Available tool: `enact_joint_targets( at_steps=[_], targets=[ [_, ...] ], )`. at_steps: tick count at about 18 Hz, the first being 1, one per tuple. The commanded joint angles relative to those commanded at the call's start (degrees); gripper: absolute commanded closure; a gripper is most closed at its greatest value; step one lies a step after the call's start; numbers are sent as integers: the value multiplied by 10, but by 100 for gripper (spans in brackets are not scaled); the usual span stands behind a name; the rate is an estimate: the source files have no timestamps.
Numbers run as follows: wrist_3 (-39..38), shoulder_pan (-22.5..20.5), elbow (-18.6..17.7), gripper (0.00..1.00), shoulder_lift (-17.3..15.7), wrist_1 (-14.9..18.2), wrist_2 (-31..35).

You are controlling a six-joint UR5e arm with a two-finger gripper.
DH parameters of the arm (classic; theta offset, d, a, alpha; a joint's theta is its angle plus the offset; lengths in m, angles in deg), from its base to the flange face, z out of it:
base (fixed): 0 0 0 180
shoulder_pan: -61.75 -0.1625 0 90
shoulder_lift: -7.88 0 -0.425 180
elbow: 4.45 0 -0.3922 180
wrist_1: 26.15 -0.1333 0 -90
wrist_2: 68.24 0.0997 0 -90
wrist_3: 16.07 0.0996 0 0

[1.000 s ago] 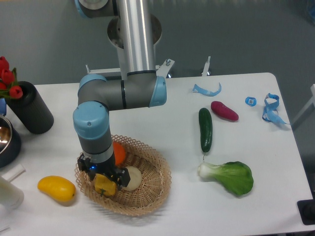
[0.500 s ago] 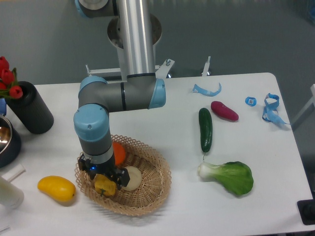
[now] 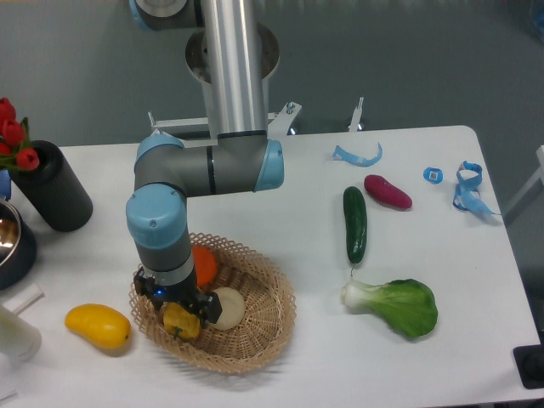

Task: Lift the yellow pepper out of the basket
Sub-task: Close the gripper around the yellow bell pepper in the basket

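The yellow pepper sits in the left part of the round wicker basket, between the fingers of my gripper. The gripper points straight down into the basket and is open around the pepper, with its dark fingers on either side of it. The pepper's lower part shows below the gripper body, close to the basket floor; I cannot tell whether it touches.
An orange fruit and a pale round onion also lie in the basket. A yellow mango lies left of it. A cucumber, purple vegetable, bok choy and black vase stand around.
The gripper has come down slightly and the arm's elbow shifted a little left. Otherwise nothing moved.
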Motion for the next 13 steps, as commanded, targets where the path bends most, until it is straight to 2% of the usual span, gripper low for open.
enact_joint_targets(
  at_steps=[2,7,9,13],
  targets=[
    [-1,0,0,1,0,0,0],
    [-2,0,2,50,-2,1,-1],
    [-3,0,4,59,-3,1,-1],
    [2,-1,8,63,-10,2,-2]
  ],
)
